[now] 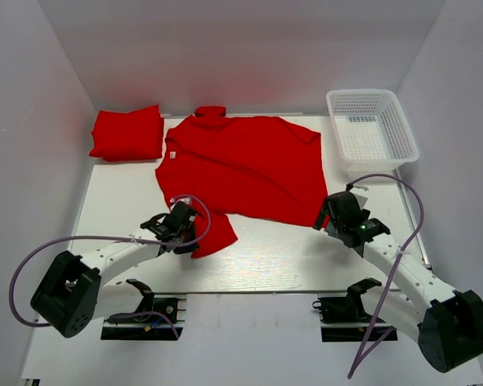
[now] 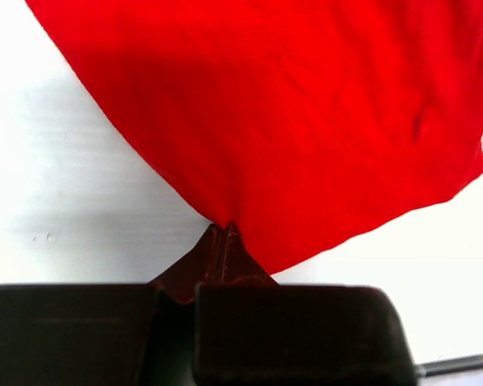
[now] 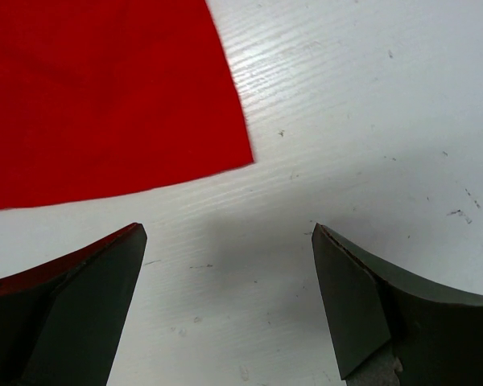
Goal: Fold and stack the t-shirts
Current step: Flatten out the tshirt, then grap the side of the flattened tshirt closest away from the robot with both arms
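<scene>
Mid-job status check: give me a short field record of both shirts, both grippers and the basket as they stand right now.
spread t-shirt: unfolded, lying flat in the middle of the table
folded t-shirt: far left corner, no gripper near it
left gripper: shut on the spread t-shirt's near-left edge
right gripper: open, low over the table just short of the spread t-shirt's near-right corner, not touching fabric
basket: white mesh, far right
likely next: right gripper moves in to pinch its corner

Two t-shirts [image 1: 249,165] [image 1: 127,133], one basket [image 1: 373,92], two hands [image 1: 193,232] [image 1: 325,215].
</scene>
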Robot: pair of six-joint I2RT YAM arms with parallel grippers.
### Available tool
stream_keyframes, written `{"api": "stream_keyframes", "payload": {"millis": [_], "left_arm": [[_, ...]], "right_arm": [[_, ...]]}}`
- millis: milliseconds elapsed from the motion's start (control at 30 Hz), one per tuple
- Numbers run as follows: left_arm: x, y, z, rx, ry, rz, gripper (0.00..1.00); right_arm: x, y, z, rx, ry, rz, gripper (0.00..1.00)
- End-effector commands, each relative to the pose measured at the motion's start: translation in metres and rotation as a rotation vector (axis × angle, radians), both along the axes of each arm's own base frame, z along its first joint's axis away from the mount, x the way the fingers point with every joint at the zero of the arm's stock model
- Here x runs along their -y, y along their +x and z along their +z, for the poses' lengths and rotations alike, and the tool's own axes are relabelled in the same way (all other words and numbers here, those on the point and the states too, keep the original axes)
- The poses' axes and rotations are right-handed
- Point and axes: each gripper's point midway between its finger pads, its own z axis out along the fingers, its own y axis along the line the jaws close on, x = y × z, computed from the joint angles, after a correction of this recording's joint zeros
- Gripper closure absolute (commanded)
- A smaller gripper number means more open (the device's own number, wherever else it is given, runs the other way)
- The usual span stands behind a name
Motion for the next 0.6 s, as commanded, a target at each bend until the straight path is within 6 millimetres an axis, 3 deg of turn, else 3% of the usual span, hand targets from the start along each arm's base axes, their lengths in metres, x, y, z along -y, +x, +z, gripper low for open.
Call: {"api": "stream_keyframes", "payload": {"millis": [0,400,567], "left_arm": [[-0.009,-0.028,-0.010,-0.070,0.008,-0.029,1.00],[-0.021,-0.047,0.009,-0.076,-0.011,0.027,1.00],[-0.018,-0.050,0.012,-0.084,-0.036,0.015,1.00]], "right_arm": [[0.003,0.013,0.005,0.018,0.009,-0.051,0.10],[-0.008,0.047,-0.019,0.024,0.061,-0.081,0.15],[-0.007,0.046,-0.037,-0.033,0.068,-0.101,0.20]]}}
